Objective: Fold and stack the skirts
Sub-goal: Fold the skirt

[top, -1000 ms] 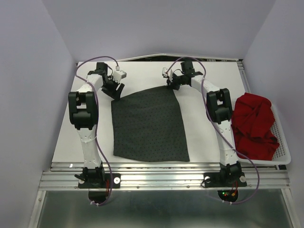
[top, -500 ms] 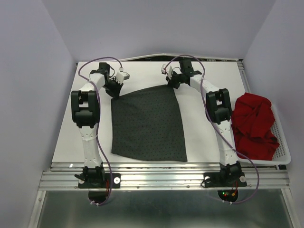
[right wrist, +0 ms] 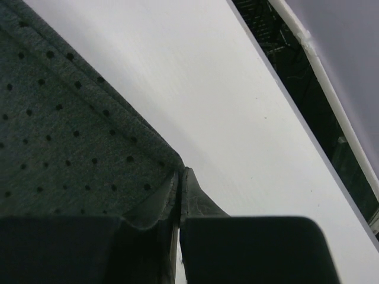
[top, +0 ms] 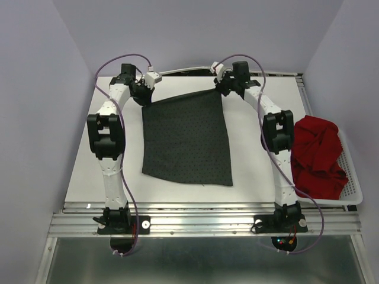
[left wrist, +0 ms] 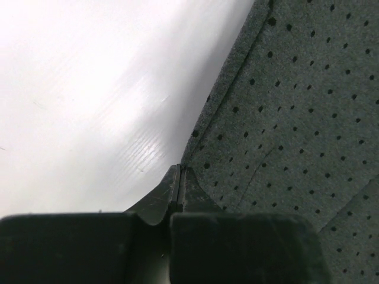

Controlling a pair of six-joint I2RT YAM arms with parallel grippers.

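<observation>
A charcoal grey dotted skirt (top: 186, 139) lies spread flat on the white table (top: 83, 171). Its far left corner is pinched in my left gripper (top: 144, 98), whose jaws are pressed together on the cloth edge (left wrist: 204, 127). My right gripper (top: 221, 91) is shut on the far right corner, with the hem (right wrist: 89, 112) running into the closed jaws. Both far corners are lifted slightly off the table. The red skirt (top: 315, 157) lies crumpled in the white mesh basket (top: 355, 188) at the right.
Purple cables loop over both arms near the back of the table. A dark gap (right wrist: 296, 71) runs behind the table's far edge. Purple-grey walls close in on the left, back and right.
My left gripper closed on the skirt's far left corner. Both grippers moved toward the back of the table, pulling the skirt's far edge with them and stretching it straight.
</observation>
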